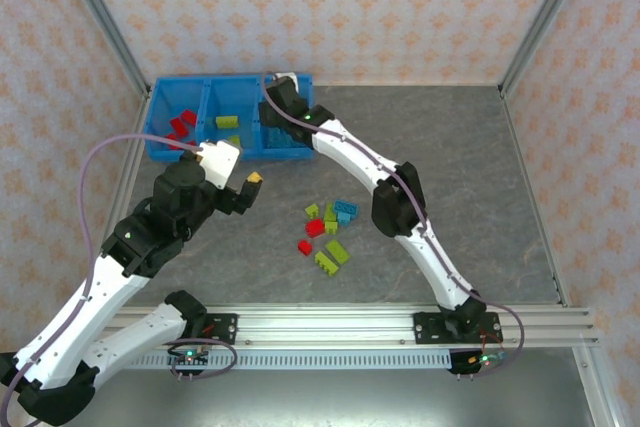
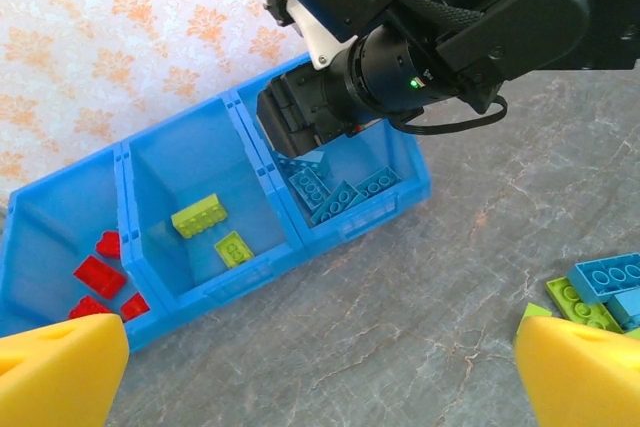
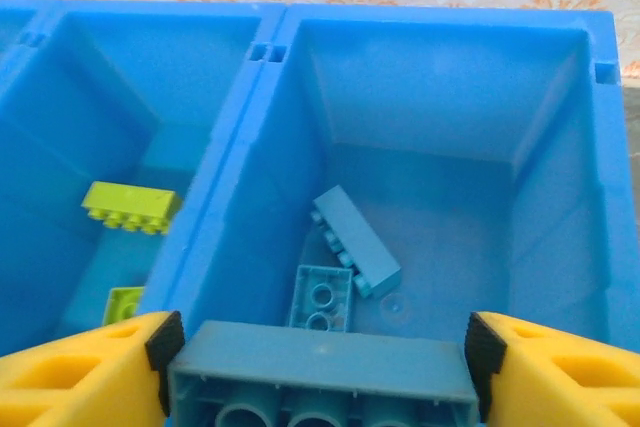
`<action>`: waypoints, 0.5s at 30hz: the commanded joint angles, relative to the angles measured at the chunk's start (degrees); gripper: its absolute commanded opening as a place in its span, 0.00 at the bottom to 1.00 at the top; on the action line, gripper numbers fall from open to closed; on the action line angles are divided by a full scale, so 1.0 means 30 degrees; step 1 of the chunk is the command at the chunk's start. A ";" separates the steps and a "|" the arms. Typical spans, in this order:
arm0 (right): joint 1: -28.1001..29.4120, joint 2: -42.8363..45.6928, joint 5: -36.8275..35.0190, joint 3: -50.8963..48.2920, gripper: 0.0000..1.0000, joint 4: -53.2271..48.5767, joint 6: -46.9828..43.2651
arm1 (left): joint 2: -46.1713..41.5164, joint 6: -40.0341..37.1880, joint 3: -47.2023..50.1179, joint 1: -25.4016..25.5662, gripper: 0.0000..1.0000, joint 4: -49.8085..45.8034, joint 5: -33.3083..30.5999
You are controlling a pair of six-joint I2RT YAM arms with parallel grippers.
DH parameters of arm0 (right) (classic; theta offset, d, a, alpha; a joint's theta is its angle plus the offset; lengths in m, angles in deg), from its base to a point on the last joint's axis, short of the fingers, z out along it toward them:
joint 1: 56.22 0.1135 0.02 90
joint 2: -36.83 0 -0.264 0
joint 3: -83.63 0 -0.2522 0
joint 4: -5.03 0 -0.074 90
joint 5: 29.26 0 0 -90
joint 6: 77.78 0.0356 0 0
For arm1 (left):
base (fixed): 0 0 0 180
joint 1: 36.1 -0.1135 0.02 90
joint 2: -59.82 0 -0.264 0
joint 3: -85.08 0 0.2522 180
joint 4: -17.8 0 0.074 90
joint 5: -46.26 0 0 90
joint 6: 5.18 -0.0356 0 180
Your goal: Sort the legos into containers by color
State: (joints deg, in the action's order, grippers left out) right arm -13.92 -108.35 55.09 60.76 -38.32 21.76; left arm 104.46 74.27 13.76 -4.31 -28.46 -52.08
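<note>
The blue bin (image 1: pixel 165 153) stands in the far left corner of the bench (image 1: pixel 480 177), its three compartments side by side along the far edge. The left compartment (image 2: pixel 50 237) holds red bricks (image 2: pixel 100 275); the middle compartment (image 2: pixel 180 169) holds two lime green bricks (image 2: pixel 198 215), one long and one small, lying a little apart. The right compartment (image 3: pixel 560 197) has light blue bricks (image 3: pixel 355 239) on its floor; one long brick lies at a slant, with a small square one just beside its near end. The right gripper (image 3: pixel 320 392) hangs over the near side of that right compartment; its yellow fingers (image 3: pixel 560 367) pinch a long light blue brick (image 3: pixel 320 357) by its two ends, with both dark pads touching it and its hollow underside turned toward the wrist camera. The left gripper (image 1: pixel 245 187) hovers above the bench just in front of the bin, near its middle; its yellow fingertips (image 2: pixel 60 367) are spread wide over bare bench surface. A loose pile of bricks (image 1: pixel 328 232) in red, lime green and light blue lies near the middle of the bench, well apart from the bin and to the right of the left gripper; some pieces touch one another, and a red one and two lime ones lie at the near edge of the cluster.
</note>
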 commanded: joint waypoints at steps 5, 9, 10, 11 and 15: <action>-0.0068 0.1312 0.0172 0.1433 0.82 -0.2339 -0.1139 | 0.0118 0.0161 0.0343 0.0027 1.00 0.0666 -0.0756; -0.0039 0.4311 0.0891 -0.0204 0.81 -0.3340 -0.0183 | 0.0279 0.0224 0.0459 0.0017 1.00 0.0760 -0.0746; -0.0039 0.5616 0.1107 -0.1396 0.81 -0.3259 0.0149 | 0.0364 0.0232 0.0490 0.0016 1.00 0.0780 -0.0805; -0.0039 0.6829 0.1311 -0.2854 0.81 -0.3041 0.0453 | 0.0432 0.0216 0.0523 0.0010 1.00 0.0778 -0.0918; -0.0039 1.3616 0.2178 -1.1746 0.82 0.0070 0.1541 | 0.1160 0.1222 0.0105 0.0017 1.00 0.0411 -0.1253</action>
State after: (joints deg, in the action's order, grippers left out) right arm -14.38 -81.38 59.70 35.52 -43.26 23.11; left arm 106.82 75.01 14.59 -4.31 -27.71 -53.69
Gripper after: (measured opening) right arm 0.819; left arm 0.998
